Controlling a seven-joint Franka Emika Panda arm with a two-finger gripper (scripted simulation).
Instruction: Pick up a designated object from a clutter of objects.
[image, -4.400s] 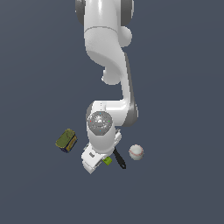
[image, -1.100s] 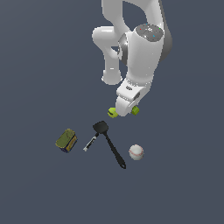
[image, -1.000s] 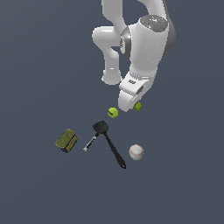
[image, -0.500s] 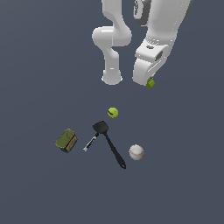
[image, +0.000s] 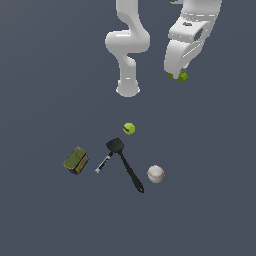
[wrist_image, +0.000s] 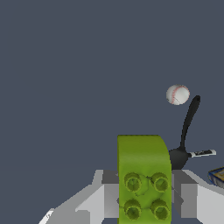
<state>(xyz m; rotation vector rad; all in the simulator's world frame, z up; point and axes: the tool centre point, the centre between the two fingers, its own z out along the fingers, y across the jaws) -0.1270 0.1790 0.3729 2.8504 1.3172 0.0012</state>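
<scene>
My gripper (image: 178, 76) is high above the floor at the exterior view's upper right, shut on the tiny lime-green block (image: 182, 76). In the wrist view the block (wrist_image: 143, 175) fills the space between my grey fingers (wrist_image: 106, 194), its studs facing the camera. The rest of the clutter lies far below: a yellow-green tennis ball (image: 129, 128), a black spatula (image: 125, 163), a white baseball (image: 155, 174), a small black-white marker (image: 103, 164) and an olive box (image: 76, 160).
The white robot base (image: 128, 89) stands behind the clutter. In the wrist view the baseball (wrist_image: 177, 94), the spatula (wrist_image: 186, 131), the marker (wrist_image: 201, 153) and a corner of the box (wrist_image: 218, 176) show on the dark floor.
My gripper has risen with the green block from beside the spatula's handle and moved up and to the exterior view's right. The other items have stayed where they were.
</scene>
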